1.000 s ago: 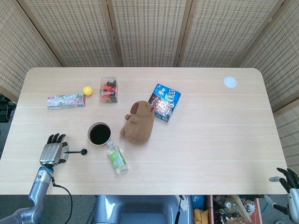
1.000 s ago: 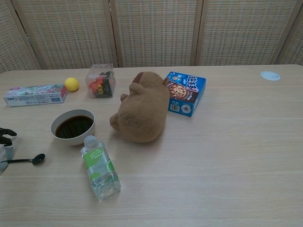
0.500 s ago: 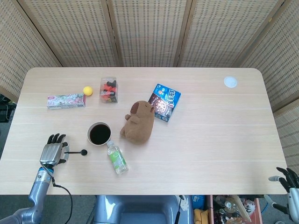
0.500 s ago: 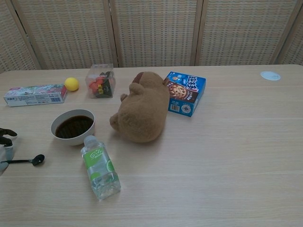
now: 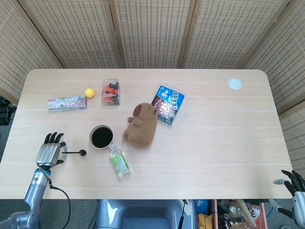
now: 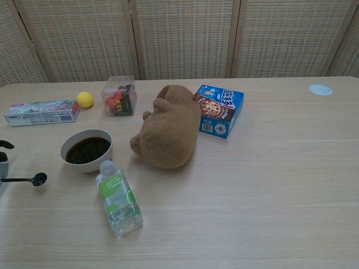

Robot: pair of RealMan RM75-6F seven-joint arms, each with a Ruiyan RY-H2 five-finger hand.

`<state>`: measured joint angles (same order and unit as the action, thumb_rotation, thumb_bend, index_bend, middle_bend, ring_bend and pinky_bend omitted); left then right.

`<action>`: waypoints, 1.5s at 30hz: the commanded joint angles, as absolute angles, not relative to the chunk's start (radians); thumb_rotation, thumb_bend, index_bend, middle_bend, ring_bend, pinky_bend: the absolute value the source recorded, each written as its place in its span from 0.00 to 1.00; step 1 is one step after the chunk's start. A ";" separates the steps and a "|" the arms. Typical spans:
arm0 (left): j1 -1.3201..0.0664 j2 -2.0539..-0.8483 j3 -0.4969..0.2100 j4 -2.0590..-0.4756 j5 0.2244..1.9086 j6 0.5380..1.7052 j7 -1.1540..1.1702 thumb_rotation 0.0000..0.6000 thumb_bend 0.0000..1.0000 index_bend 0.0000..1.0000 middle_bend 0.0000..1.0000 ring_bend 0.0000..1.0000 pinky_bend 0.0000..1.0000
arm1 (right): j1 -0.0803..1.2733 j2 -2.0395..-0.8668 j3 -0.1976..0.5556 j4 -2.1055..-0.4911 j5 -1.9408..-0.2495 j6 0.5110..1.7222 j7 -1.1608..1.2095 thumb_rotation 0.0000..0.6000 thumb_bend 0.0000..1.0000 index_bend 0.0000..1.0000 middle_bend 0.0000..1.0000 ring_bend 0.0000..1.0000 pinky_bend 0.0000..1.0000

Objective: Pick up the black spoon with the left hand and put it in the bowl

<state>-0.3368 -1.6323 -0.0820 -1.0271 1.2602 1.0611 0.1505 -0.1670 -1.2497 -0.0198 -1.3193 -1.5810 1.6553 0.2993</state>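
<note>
Overhead, pale wooden table before woven rattan screen panels.

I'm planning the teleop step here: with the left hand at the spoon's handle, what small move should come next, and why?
Probably lift slightly, then carry right toward the bowl. The left hand appears to hold the black spoon by its handle end, the head pointing at the bowl, which sits just right of it. Whether the spoon has left the table is unclear.

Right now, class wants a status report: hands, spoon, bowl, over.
Left hand holds black spoon by handle. Right hand idle off table edge. Bowl right of spoon, path unobstructed.
</note>
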 commanded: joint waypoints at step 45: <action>-0.670 -1.457 -0.003 -1.119 1.753 1.073 0.974 1.00 0.42 0.66 0.15 0.00 0.00 | -0.173 -1.273 -0.021 -1.274 -1.582 1.668 0.351 1.00 0.30 0.43 0.27 0.13 0.22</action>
